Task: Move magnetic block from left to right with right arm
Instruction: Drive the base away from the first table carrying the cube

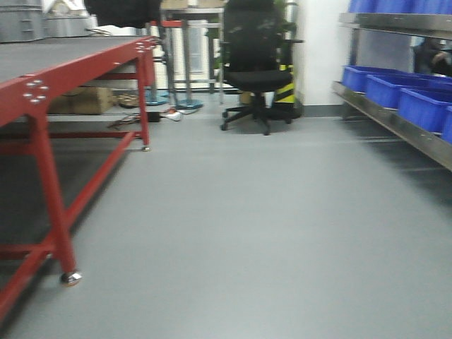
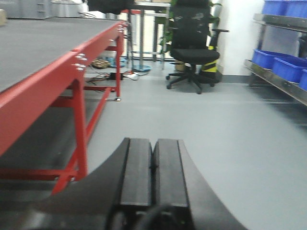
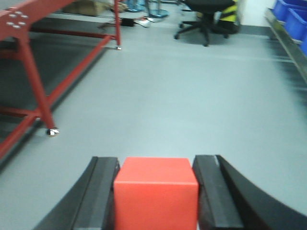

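Note:
The magnetic block (image 3: 156, 194), a bright-red cube, sits between the two black fingers of my right gripper (image 3: 157, 165), which is shut on its sides. It is held in the air above the grey floor. My left gripper (image 2: 153, 143) is shut with its two pads pressed together and nothing between them. Neither gripper nor the block shows in the front view.
A red-framed table (image 1: 42, 88) with a grey top stands on the left, its caster (image 1: 70, 277) on the floor. A black office chair (image 1: 256, 70) stands at the back. Blue bins (image 1: 395, 92) line a metal shelf on the right. Grey floor (image 1: 254, 226) lies between.

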Robot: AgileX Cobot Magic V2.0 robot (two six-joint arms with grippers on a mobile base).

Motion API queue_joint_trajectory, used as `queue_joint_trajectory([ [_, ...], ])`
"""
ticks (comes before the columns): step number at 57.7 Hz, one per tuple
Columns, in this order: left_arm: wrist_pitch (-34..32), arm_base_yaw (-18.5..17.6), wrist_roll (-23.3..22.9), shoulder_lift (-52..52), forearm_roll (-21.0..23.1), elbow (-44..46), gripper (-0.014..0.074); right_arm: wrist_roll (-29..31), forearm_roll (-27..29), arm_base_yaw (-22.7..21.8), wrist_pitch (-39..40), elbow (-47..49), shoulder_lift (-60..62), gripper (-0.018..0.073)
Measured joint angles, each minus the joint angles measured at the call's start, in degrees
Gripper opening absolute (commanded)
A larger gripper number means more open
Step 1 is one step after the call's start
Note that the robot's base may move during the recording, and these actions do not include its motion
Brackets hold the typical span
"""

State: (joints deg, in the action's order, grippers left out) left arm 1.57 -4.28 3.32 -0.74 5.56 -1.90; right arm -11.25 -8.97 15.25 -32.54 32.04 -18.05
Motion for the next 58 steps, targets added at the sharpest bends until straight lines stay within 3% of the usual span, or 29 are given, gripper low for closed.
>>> queue_joint_trajectory([
  [58,0.0,0.0,0.0,0.0,0.0,0.0,-0.0126,0.0,0.0,0.0,0.0,0.0,0.0,0.0235],
])
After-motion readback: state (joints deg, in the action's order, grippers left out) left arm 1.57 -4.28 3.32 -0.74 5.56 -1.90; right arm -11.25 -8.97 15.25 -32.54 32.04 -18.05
